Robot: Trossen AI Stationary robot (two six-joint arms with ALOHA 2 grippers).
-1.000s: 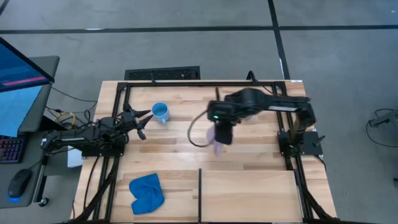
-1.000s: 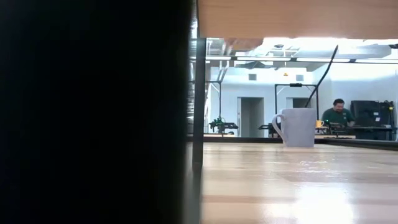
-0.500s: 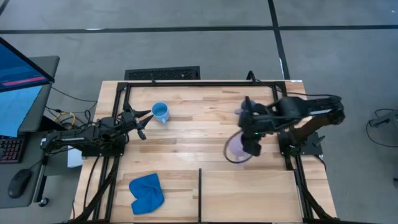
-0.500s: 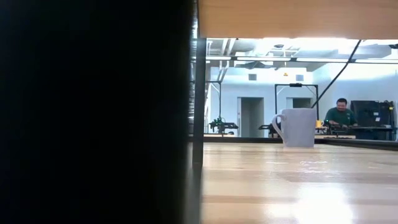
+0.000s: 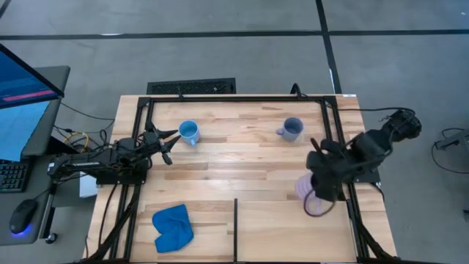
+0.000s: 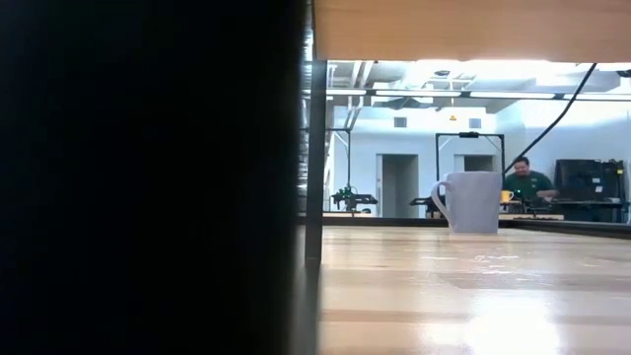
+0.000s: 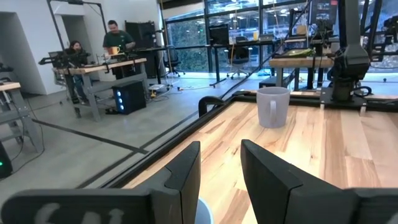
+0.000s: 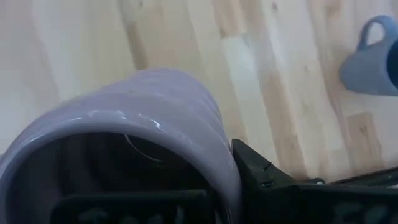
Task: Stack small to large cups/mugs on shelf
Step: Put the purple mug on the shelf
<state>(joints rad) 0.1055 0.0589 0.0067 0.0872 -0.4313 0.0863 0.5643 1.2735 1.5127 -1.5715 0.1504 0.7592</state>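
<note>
The pale lilac mug (image 5: 306, 189) hangs in my right gripper (image 5: 318, 195), which is shut on it at the table's right, just over the far edge of the shelf (image 5: 293, 229). The shelf is a pale wood panel with black rails. The grey-blue mug (image 5: 292, 129) stands upright on its base at the far right; it also shows in the low view (image 6: 473, 202). The sky-blue mug (image 5: 189, 133) stands at the far left. My left gripper (image 5: 167, 144) is open and empty, level, just left of the sky-blue mug. My right gripper holds the lilac mug by its rim wall (image 8: 217, 155), one finger inside the mug and one finger (image 8: 264, 177) outside. The fingers come from above, slanting toward the near edge. The mug is tilted, with its mouth (image 5: 316, 207) toward the right side.
A bright blue cloth (image 5: 173, 226) lies at the near left. A black upright rail (image 5: 235, 227) marks the shelf's left edge. The shelf's underside (image 6: 463, 28) runs along the top of the low view. Bare wood lies between the mugs. People sit in the room beyond.
My right gripper has carried the lilac mug from the table's middle toward the right and near edges, up to the shelf's far edge. The arm no longer covers the grey-blue mug, which has stayed in place.
</note>
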